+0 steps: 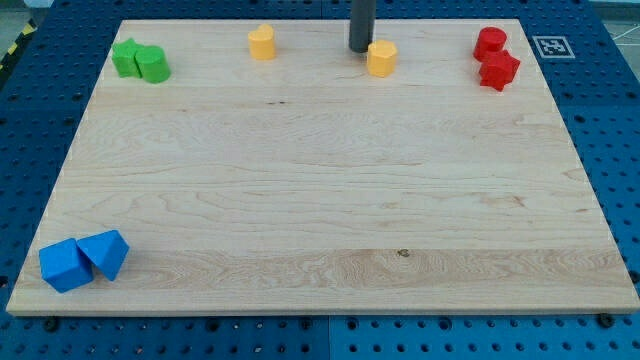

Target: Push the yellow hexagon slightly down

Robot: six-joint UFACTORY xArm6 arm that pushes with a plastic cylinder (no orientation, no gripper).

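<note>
My tip (pixel 360 50) stood near the view's top edge of the wooden surface (pixel 320 200), a little right of centre. The tool was a plain dark rod — nothing to open or close, and it had hold of nothing. Its lower end sat just to the view's left and slightly above the yellow hexagon (pixel 381 59), so close that the two looked to be touching, though I could not tell for certain whether a thin gap lay between them.

That yellow hexagon lay close to the surface's top edge, between the middle and the right-hand blocks. A second yellow block (pixel 261 43), its shape hard to make out, stood well apart to the view's left along the same top strip.

At the top left a green star-like block (pixel 126 57) touched a green cylinder (pixel 153 65). At the top right a red cylinder (pixel 490 43) sat just above a red star-like block (pixel 499 71), touching it. In the bottom left corner two blue blocks — a blue cube (pixel 65 265) and a blue wedge-like block (pixel 106 253) — lay pressed together.
</note>
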